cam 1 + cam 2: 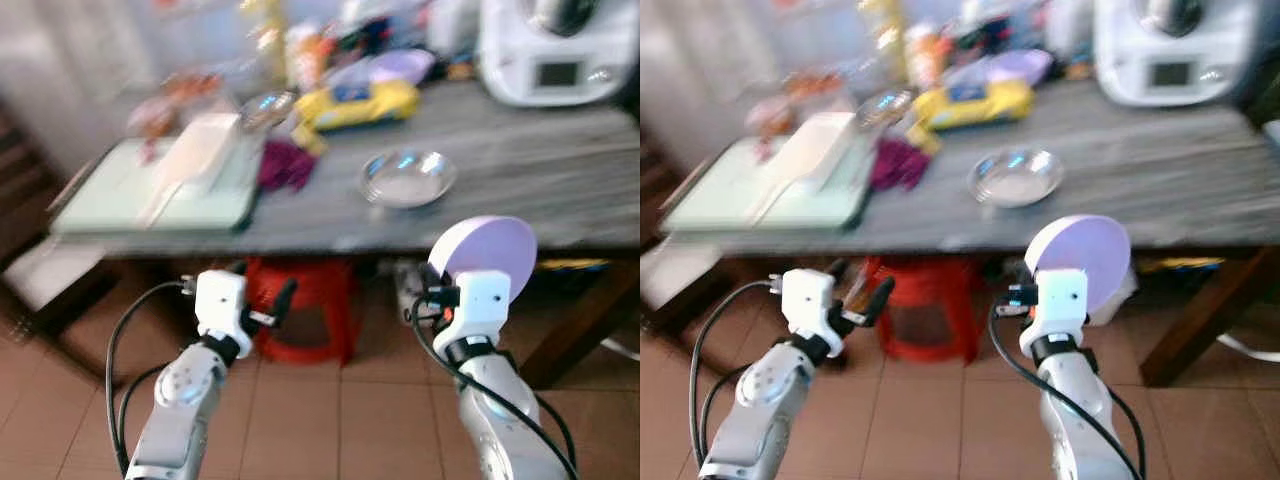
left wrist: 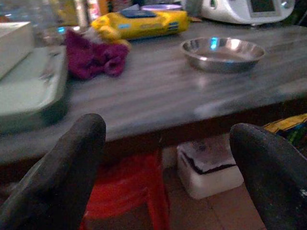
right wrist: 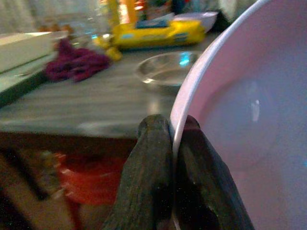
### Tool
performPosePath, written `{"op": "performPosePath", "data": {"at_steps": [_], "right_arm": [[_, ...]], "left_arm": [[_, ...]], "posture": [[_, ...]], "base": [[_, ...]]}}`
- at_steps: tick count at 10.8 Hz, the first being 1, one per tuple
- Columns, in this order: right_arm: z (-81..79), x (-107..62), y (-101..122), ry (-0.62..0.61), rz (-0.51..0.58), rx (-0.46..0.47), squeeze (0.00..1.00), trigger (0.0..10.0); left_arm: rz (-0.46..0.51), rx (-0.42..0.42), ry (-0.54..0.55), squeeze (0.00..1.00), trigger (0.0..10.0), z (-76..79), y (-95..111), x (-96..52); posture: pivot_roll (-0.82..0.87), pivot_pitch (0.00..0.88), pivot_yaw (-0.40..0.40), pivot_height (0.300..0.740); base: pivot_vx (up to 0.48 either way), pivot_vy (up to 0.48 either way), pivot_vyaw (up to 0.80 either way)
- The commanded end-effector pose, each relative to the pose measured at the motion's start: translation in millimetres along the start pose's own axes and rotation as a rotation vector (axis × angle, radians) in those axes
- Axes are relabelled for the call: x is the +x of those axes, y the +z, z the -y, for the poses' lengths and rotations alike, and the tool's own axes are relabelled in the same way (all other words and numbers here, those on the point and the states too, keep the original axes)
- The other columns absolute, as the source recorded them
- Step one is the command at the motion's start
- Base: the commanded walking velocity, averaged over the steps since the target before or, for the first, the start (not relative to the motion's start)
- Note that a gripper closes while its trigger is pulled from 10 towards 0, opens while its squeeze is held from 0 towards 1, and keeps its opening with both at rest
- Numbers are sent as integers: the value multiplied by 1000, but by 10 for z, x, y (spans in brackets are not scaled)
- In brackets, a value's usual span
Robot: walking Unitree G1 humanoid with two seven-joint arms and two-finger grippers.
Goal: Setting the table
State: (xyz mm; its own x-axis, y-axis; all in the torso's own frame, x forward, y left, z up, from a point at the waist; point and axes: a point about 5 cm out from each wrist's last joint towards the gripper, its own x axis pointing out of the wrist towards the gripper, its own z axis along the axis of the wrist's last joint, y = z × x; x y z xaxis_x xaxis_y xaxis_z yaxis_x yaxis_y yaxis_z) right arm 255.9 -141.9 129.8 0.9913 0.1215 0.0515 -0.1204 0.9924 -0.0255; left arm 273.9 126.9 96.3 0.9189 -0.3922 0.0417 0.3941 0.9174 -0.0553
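My right gripper is shut on the rim of a pale lilac bowl, held upright in front of the grey wooden table, a little above the height of its top. A shiny steel bowl sits on the table a little beyond and left of the lilac bowl. My left gripper is open with nothing between its fingers, held low before the table edge, left of the lilac bowl.
A pale green tray with a white box lies at the table's left. A magenta cloth, a yellow packet and a white kitchen appliance stand further back. A red stool sits under the table.
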Motion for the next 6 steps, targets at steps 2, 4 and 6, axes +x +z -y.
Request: {"op": "performPosePath", "data": {"at_steps": [2,4,6], "right_arm": [[-2,48,252,10,103,-58,0,10000],[6,54,265,7,108,-62,0,10000],[-6,44,262,11,106,-66,0,10000]], "left_arm": [[11,14,-24,0,10000,30,25,16],[20,19,-33,0,10000,39,52,29],[24,18,-41,0,10000,60,51,31]], "posture": [[-106,65,106,740],[-107,62,103,740],[-108,65,101,740]], "base": [[392,0,0],[392,0,0],[392,0,0]]}}
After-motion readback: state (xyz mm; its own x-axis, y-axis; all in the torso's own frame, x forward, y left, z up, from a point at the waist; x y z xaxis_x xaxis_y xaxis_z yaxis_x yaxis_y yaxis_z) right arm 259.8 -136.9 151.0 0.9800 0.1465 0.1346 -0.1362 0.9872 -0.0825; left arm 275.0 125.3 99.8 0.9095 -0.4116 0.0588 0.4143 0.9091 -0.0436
